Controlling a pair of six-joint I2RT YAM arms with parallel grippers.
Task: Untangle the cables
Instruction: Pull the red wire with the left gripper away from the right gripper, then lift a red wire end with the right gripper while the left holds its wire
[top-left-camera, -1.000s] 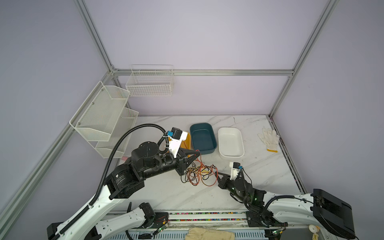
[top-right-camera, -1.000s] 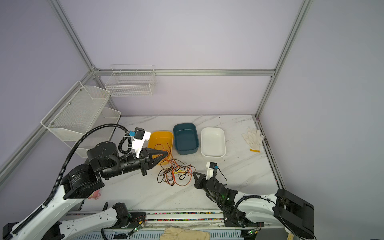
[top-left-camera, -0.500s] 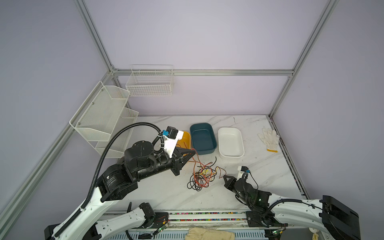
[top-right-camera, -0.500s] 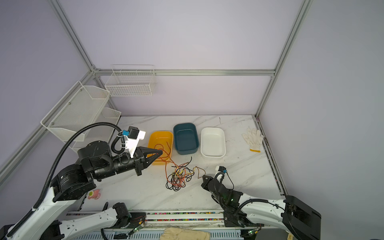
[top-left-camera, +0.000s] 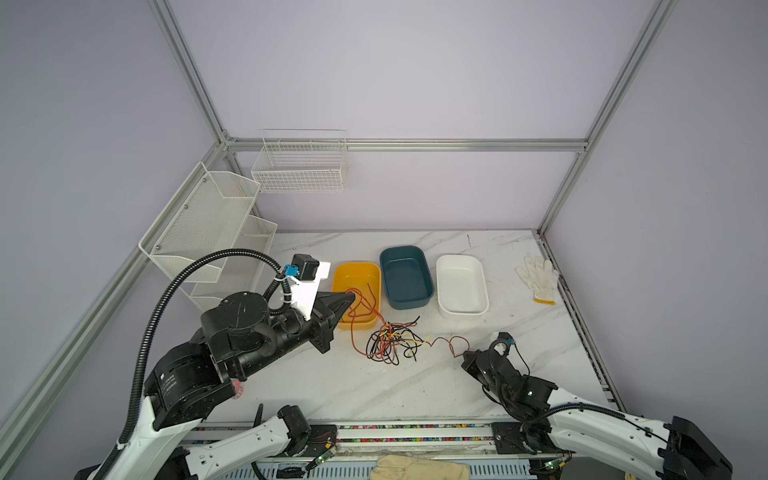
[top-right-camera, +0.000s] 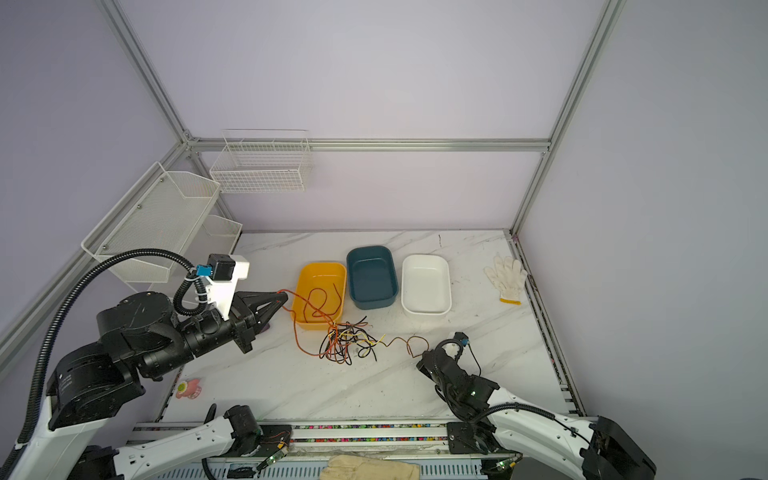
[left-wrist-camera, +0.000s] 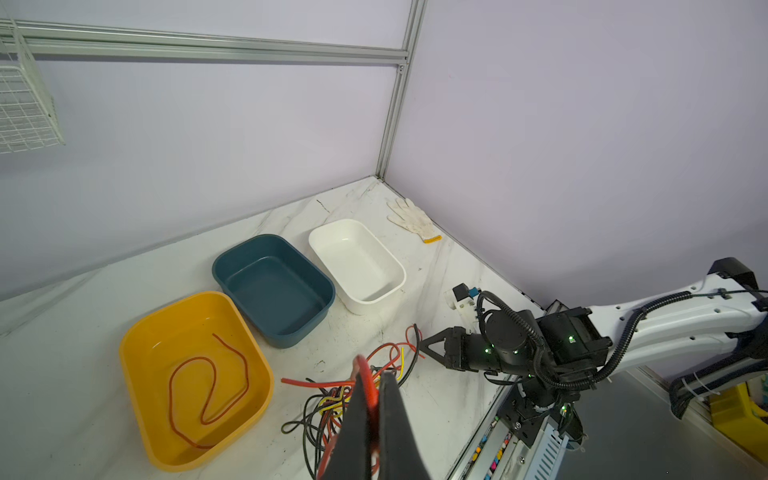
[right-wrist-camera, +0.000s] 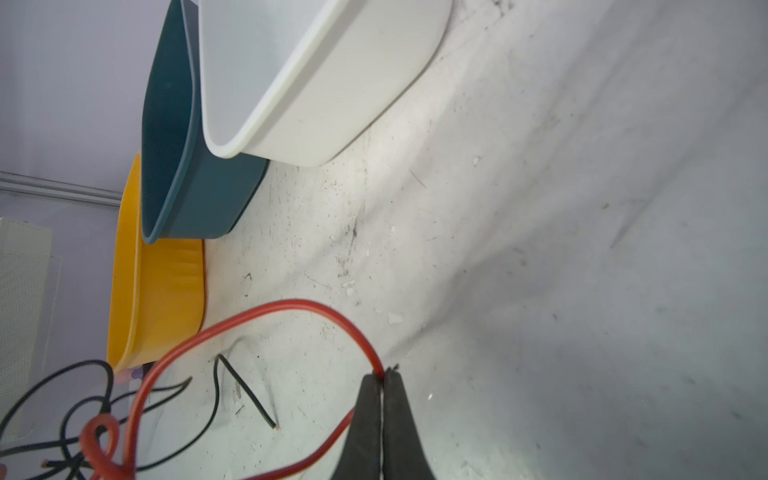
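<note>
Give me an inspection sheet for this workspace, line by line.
surface: marble tabletop, scuffed and dirt-speckled.
job's things: cable tangle of red, black and yellow wires in front of the yellow tray; one loose red wire lies inside that tray.
clutter: teal tray and white tray, both empty; white glove; small pink item at the table's left edge.
grippers: left gripper shut on a red cable; right gripper shut on a red-orange wire end.
cables: black corrugated hose arcs over the left arm.
surroundings: wire basket and mesh shelf on the walls.
</note>
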